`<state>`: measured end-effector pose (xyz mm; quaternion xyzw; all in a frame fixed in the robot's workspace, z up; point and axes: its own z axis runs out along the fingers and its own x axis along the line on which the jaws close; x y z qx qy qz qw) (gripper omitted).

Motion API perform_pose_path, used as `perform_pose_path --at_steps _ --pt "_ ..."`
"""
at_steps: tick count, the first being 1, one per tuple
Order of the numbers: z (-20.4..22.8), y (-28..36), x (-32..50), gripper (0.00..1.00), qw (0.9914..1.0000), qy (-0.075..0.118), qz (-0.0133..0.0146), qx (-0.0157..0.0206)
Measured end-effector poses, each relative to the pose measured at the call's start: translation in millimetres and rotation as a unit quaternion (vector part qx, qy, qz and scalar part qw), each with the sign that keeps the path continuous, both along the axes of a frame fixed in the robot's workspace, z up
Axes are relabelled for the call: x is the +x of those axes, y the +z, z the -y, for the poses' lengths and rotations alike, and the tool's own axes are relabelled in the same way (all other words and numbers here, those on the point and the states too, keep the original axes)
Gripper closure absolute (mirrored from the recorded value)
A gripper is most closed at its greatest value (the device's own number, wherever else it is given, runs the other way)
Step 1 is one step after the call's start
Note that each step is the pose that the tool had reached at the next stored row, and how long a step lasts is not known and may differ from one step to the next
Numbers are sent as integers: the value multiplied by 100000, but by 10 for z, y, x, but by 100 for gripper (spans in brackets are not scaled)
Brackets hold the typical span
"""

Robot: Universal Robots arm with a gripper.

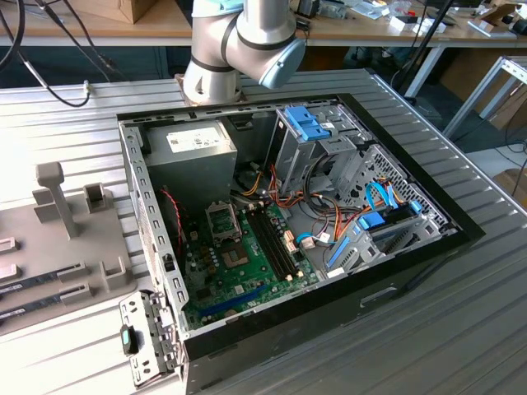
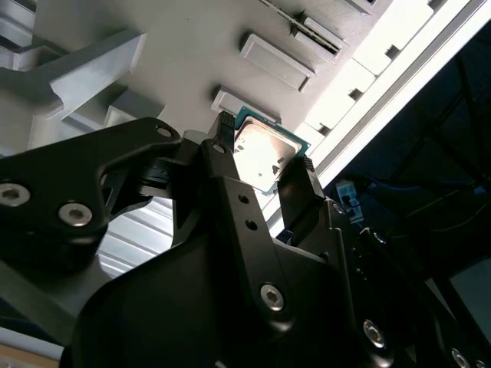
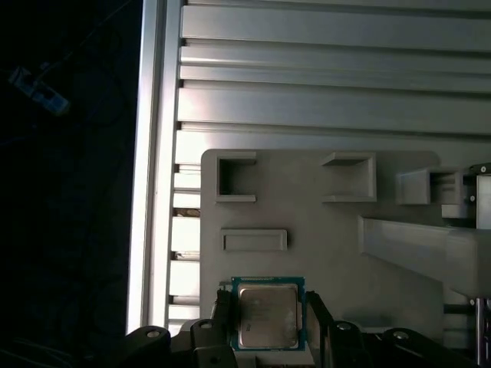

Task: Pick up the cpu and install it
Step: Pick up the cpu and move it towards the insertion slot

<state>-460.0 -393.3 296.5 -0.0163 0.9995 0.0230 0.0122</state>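
Note:
In both wrist views my gripper [image 2: 263, 151] [image 3: 268, 313] is shut on the cpu [image 2: 259, 156] [image 3: 266, 316], a small square chip with a silvery top and a green rim. One black finger [image 2: 220, 132] presses one edge and the other finger [image 2: 301, 178] presses the opposite edge. The chip hangs well above the grey fixture tray [image 3: 322, 253] [image 2: 192, 54]. In the exterior view the green motherboard [image 1: 247, 271] lies inside the open computer case [image 1: 288, 230], with its dark socket [image 1: 222, 220] near the power supply.
The grey fixture tray [image 1: 74, 247] lies on the ribbed metal table [image 1: 461, 329] at the exterior view's left, with upright posts [image 1: 53, 197] and long dark sticks [image 1: 41, 280]. Cables [image 1: 329, 230], blue drive brackets [image 1: 311, 122] and the power supply crowd the case.

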Motion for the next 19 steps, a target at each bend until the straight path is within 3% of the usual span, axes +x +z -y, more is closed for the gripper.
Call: perform_pose_path --at_steps 19 --pt "0 70 0 53 100000 -1 5 7"
